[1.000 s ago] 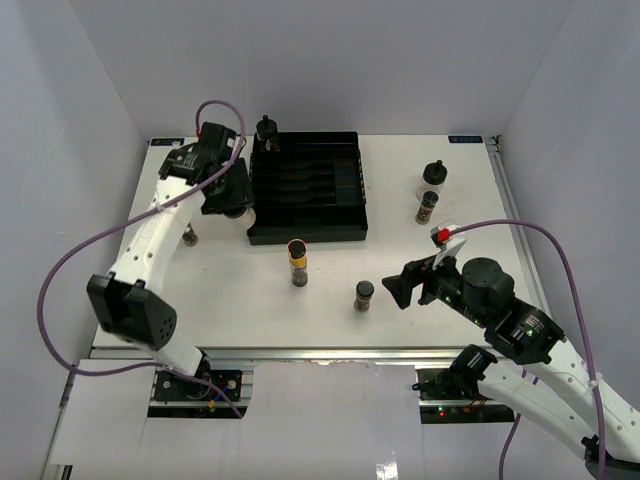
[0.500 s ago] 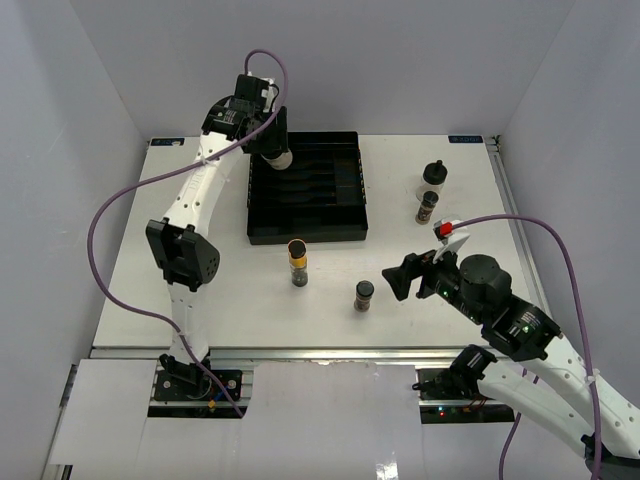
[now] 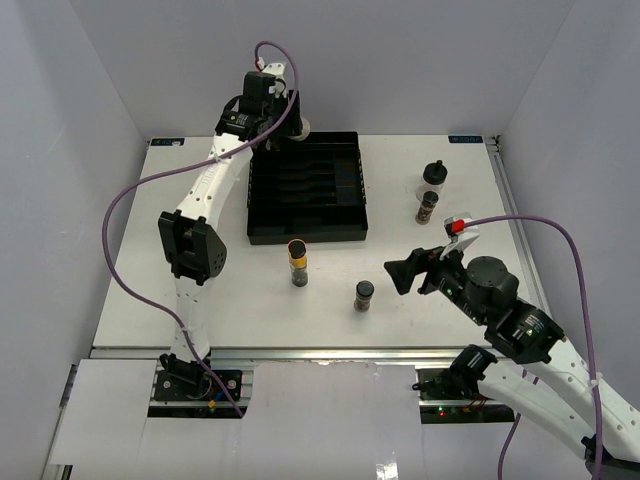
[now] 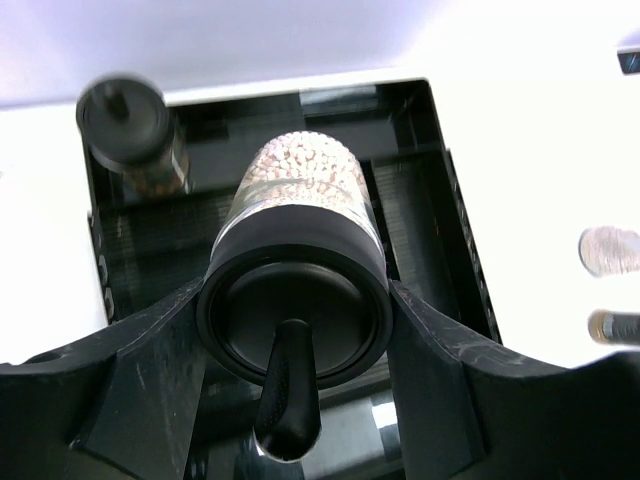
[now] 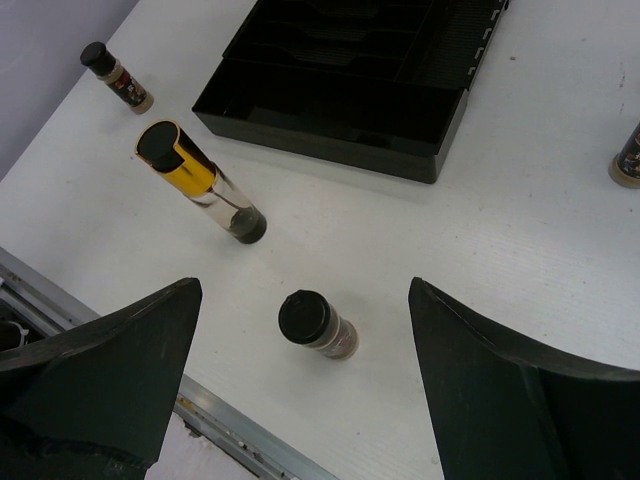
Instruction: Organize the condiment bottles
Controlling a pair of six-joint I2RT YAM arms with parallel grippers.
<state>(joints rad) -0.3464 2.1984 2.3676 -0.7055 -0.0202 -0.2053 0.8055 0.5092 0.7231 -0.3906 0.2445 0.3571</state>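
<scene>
left hand (image 4: 295, 340) is clamped at a middling width around a squat clear bottle (image 4: 300, 190) full of pale beads, its black knobbed cap facing the wrist camera. it holds the bottle in the air over the far end of the black slotted tray (image 3: 305, 236). another black-capped bottle (image 4: 128, 125) stands at the tray's far left corner; whether inside the last slot or just beside it i cannot tell.

right hand (image 3: 398, 276) hangs wide and empty above a slim dark jar (image 5: 318, 325) near the front of the table (image 3: 200, 290), with the yellow-banded jar (image 5: 195, 178) close by and two more bottles well off to the right.

this looks like the placing step for the held bottle. next it likely needs lowering upright into a free slot next to its neighbour without knocking it, then letting go.
</scene>
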